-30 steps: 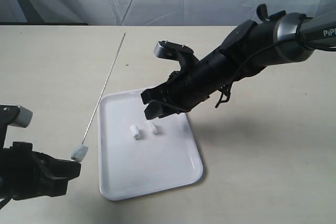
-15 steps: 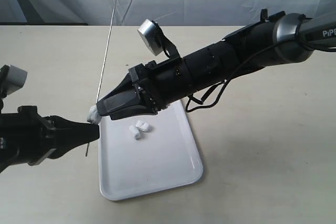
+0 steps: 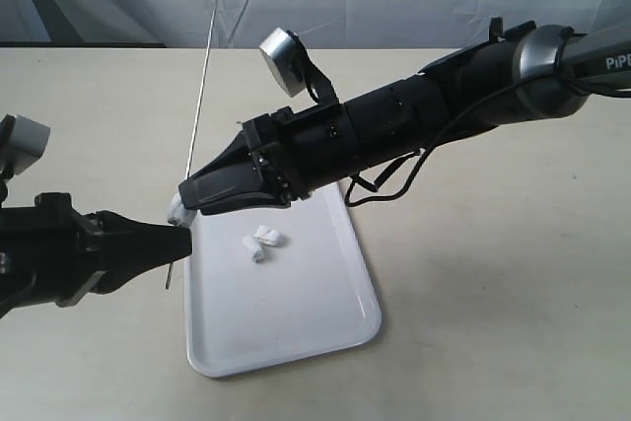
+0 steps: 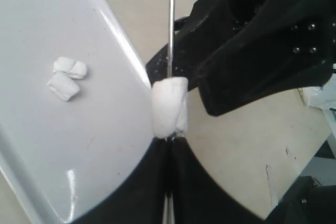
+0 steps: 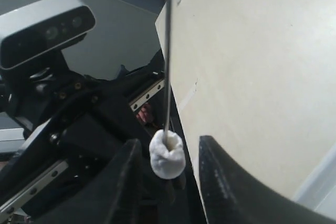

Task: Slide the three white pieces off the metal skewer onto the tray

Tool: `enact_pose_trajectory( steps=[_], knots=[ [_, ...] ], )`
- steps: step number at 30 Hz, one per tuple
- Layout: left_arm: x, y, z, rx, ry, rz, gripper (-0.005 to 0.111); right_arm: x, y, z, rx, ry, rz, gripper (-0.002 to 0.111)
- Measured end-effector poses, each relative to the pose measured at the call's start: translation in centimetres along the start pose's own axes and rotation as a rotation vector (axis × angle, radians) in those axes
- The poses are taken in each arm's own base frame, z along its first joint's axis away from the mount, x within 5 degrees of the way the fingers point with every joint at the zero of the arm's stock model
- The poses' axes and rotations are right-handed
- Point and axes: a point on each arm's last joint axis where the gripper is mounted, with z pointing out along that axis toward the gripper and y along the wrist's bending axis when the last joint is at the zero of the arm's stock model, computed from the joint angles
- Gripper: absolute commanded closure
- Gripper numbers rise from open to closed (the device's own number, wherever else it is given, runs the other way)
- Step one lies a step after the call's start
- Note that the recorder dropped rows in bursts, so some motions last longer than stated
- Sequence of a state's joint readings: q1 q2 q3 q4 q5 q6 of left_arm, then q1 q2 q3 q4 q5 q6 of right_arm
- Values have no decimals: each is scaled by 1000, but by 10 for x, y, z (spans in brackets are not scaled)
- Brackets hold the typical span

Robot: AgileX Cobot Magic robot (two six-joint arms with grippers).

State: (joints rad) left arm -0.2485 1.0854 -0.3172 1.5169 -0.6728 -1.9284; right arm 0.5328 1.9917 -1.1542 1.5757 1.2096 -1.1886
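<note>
since half a second ago my right gripper has crept upward, jaws apart astride the last white piece on the near-upright metal skewer, just above my left gripper clamped on the rod, seemingly beside the left rim of the tray.

Left end effector hides part of the metal skewer

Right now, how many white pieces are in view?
3. Two pieces lie side by side on the tray. The third piece is threaded on the metal skewer, between the open fingers of the right claw.
</note>
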Motion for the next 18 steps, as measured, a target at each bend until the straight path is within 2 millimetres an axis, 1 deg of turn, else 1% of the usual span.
enact_pose_trajectory(
  steps=[9,16,18],
  knots=[
    [-1,0,0,4,-8,-11,107,0,0,1,-1,1,-3,77],
    [-1,-1,0,7,-13,-19,107,3,3,13,12,14,-16,77],
    [-1,-1,0,8,-13,-19,107,3,3,13,15,12,-16,84]
  ],
)
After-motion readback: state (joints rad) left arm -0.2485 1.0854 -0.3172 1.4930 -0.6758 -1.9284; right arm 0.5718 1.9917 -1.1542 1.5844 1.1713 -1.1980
